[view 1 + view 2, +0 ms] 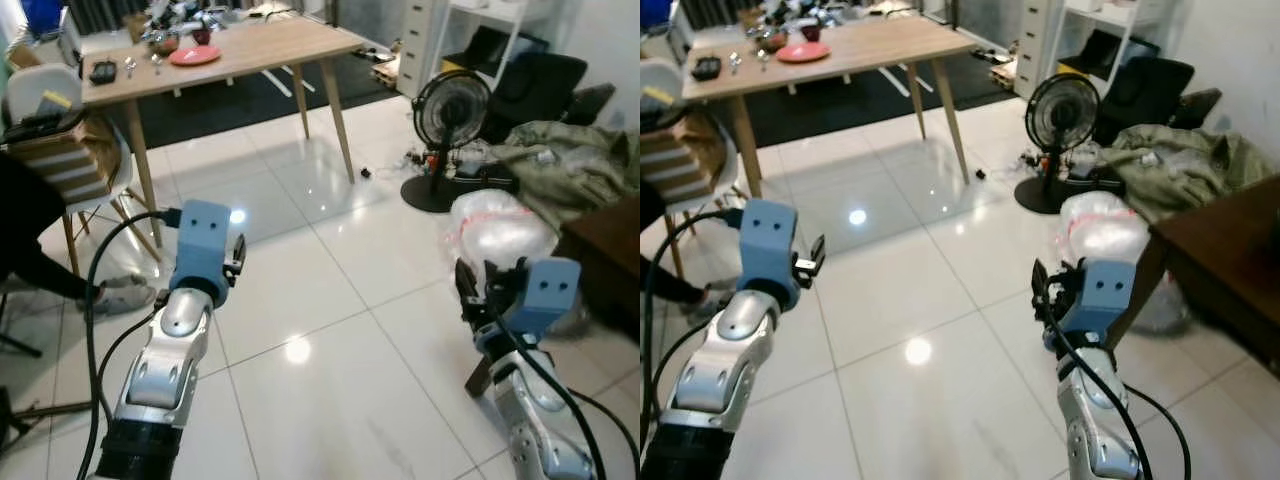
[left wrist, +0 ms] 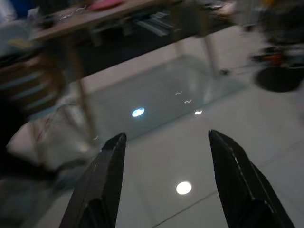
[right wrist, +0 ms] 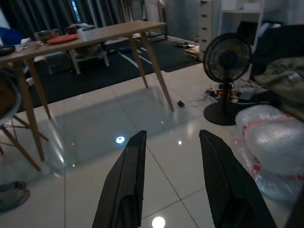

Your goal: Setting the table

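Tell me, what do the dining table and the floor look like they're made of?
The table looks like light wood or a wood veneer: pale tan with a matte top and slim tapered legs. The floor seems to be glossy white ceramic or porcelain tile, since thin grout lines cross it and it mirrors the ceiling lights.

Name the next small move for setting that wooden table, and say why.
Probably walk forward toward the wooden table. It stands well ahead across bare white floor tiles, far beyond either arm. The left hand and right hand are both open and empty, held over the floor, and the red plate with the other tableware sits at the table's far side.
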Motion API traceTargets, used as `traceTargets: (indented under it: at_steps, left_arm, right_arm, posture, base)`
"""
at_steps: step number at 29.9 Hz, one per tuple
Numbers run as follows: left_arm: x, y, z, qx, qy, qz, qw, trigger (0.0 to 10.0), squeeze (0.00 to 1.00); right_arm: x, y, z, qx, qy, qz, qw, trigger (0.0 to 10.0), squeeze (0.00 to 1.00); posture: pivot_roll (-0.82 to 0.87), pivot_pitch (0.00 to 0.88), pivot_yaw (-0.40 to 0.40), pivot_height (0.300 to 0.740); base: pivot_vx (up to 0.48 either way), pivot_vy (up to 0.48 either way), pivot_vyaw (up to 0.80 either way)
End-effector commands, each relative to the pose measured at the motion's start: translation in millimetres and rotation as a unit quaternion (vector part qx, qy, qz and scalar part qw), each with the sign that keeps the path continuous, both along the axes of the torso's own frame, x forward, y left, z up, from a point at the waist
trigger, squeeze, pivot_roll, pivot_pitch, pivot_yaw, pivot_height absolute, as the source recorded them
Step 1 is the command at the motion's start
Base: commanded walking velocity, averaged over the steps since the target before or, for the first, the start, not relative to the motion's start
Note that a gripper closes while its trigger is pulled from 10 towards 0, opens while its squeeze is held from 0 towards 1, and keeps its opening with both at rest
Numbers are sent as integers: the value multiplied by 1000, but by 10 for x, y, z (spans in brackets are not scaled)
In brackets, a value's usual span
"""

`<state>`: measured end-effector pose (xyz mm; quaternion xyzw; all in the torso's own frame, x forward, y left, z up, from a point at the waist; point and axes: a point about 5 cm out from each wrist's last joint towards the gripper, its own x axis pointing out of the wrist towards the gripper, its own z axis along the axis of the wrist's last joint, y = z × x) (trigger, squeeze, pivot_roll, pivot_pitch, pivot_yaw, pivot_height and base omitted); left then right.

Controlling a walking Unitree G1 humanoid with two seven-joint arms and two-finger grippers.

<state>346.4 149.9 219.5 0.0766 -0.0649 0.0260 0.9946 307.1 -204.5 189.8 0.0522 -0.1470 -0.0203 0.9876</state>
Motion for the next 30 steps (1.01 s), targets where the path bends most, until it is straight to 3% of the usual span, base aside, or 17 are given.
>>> traceTargets:
  at_steps: [1, 5, 30]
  left_arm:
    - [10, 140, -89, -1, 17, 49, 999, 10000, 0]
    - [26, 212, -105, -5, 20, 74, 997, 10000, 0]
    - [-2, 226, -154, 8, 10, 76, 997, 10000, 0]
  right_arm:
    - [6, 56, -49, 6, 9, 12, 1000, 10000, 0]
    - [0, 93, -54, 7, 9, 20, 1000, 10000, 0]
    - [-18, 153, -152, -4, 23, 34, 999, 10000, 0]
  posture:
    - [52, 72, 99, 740]
    - [51, 72, 99, 740]
    - [54, 79, 97, 740]
  base:
    - [465, 0, 0]
    - [463, 0, 0]
    - [464, 0, 0]
